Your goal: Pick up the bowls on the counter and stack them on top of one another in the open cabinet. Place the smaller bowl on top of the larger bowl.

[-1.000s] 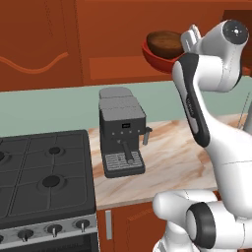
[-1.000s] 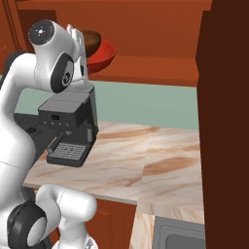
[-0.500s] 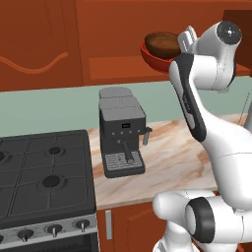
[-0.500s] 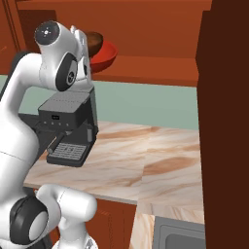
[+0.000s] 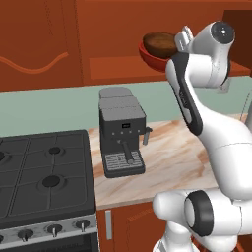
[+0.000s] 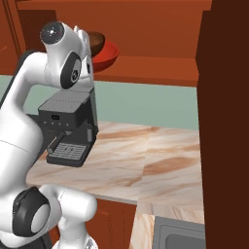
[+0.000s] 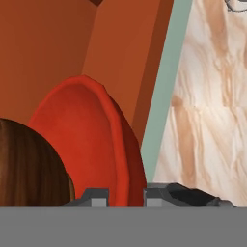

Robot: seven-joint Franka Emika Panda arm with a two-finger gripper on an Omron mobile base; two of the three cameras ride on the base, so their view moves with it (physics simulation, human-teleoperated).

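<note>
We saw the counter, a light marbled slab with a pale green backsplash behind it and reddish-brown fronts below, running from the black gas stove on the left to a tall dark wooden panel on the right, with the corner of a sink set in near that panel. Above it ran the open cabinet, a door-less reddish-brown compartment with a flat shelf board, beside the closed door with the carved wavy line. On the counter, just beside the stove, stood a dark grey coffee machine, directly below the shelf's edge and well apart from the bowls. The white arm reached up past the machine, and its upper links covered part of the shelf in both base views. The larger bowl, wide, shallow and glossy red, was held by the gripper at the shelf, near its front edge. The smaller bowl, dark brown with a wood grain, sat inside the red one, its rim standing above the red rim. The gripper was at the bowls' side; in the hand view its fingertips were clenched on the red bowl's rim, which ran down between them, with the brown bowl just beside them.
</note>
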